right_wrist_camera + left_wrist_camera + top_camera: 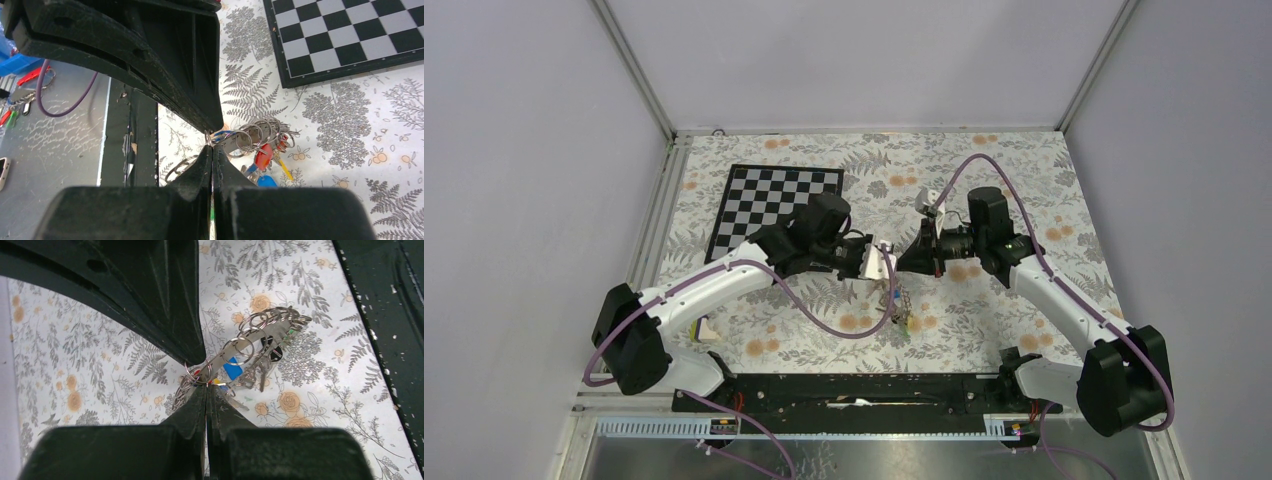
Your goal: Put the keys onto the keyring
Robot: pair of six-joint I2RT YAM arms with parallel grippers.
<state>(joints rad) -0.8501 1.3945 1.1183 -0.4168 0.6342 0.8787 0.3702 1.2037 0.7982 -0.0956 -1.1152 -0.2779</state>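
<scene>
The keyring [898, 298], a grey metal strip strung with several split rings, hangs above the table between my two grippers. My left gripper [882, 264] is shut and pinches a ring at one end of it [206, 384]. My right gripper [911, 261] is shut and pinches the same end from the opposite side [212, 146]. The keyring [252, 338] slopes away from the fingertips. Keys hang under it: a blue head [232, 371] and a black head [273, 354] in the left wrist view, and a red head [263, 155], a blue head [268, 180] and a yellow one [283, 168] in the right wrist view.
The black-and-white chessboard [779, 205] lies at the back left of the floral tablecloth and also shows in the right wrist view [350, 35]. A small pale object [707, 330] lies by the left arm. The black base rail [854, 388] runs along the near edge.
</scene>
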